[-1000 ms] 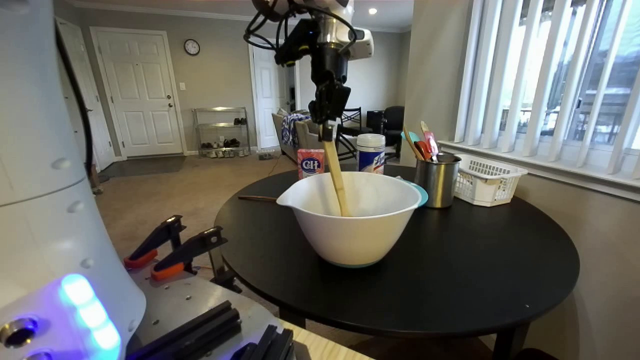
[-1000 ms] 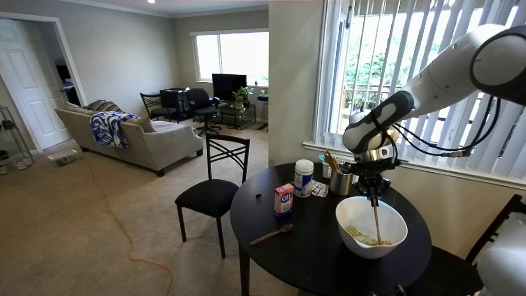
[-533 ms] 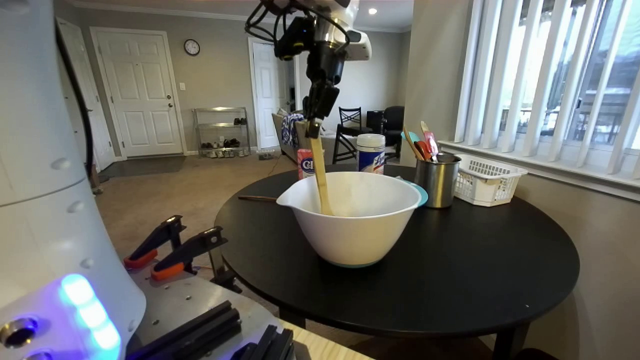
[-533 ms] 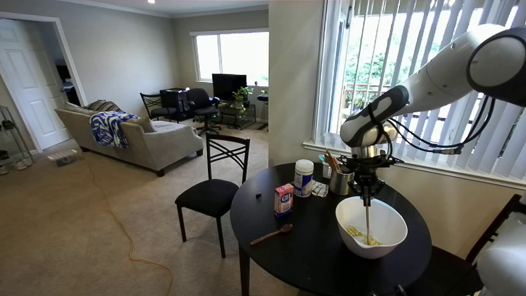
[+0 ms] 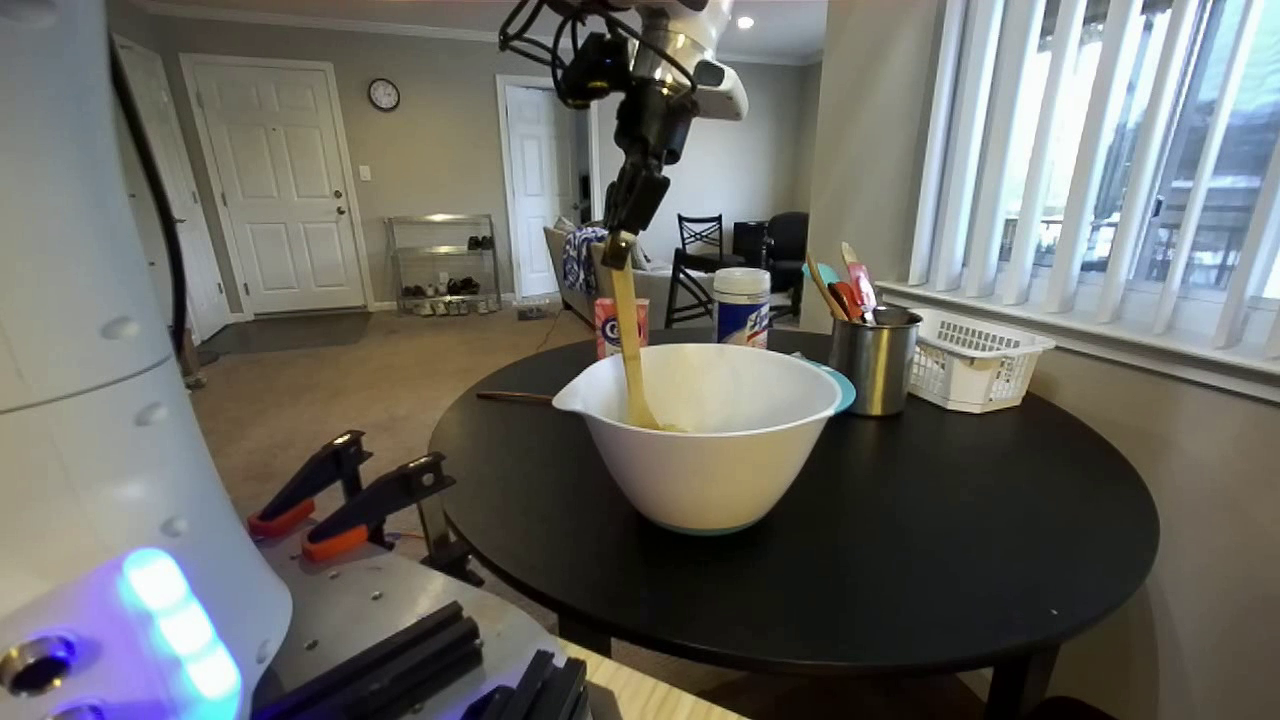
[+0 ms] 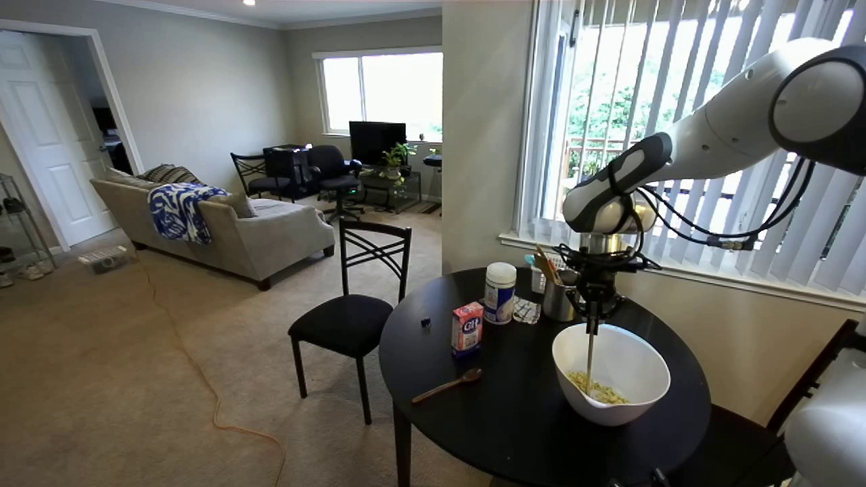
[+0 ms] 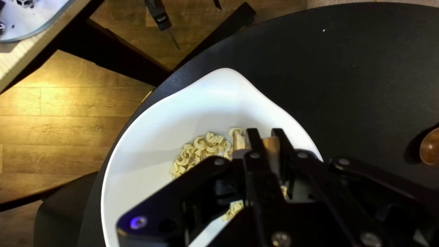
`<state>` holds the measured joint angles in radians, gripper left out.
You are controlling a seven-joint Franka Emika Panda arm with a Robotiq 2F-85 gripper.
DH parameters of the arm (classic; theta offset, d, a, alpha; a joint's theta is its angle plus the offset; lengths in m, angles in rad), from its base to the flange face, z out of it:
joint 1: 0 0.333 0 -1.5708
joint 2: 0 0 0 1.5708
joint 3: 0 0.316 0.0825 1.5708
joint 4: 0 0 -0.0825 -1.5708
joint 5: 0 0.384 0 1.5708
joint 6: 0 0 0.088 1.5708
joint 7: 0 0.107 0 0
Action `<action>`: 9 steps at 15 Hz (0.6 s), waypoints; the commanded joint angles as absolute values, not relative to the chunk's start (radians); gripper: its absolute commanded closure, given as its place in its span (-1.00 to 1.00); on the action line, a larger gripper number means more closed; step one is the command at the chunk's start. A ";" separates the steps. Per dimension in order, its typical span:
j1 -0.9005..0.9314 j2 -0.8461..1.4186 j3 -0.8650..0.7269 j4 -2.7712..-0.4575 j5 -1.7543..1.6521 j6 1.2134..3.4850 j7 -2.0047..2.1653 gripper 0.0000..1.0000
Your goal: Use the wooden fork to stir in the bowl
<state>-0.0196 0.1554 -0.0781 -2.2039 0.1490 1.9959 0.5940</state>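
The wooden fork stands in the bowl, pale and slightly tilted, in both exterior views. My gripper is shut on the top of its handle, above the bowl's rim. In the wrist view the handle end sits between the two black fingers. Further down, the fork's lower part shows beside curly pasta on the bowl's floor; its tines cannot be made out. Near the pouring spout, the fork reaches down into the pasta. The gripper's arms hide part of the bowl.
On the round black table a metal cup of utensils and a white basket stand behind the bowl. A brown wooden spoon, a pink box and a white canister lie or stand to one side.
The gripper and fork have moved left across the bowl in both exterior views, toward the spout side. The grip on the fork is kept, and the bowl stays in place.
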 commanded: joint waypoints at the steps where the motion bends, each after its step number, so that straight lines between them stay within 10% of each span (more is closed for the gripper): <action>1: -0.038 0.155 -0.075 -2.226 0.242 2.061 0.548 0.94; 9: -0.033 0.157 -0.084 -2.264 0.248 2.212 0.596 0.94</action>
<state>-0.0364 0.1555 -0.0852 -2.2244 0.2454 2.1154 0.5960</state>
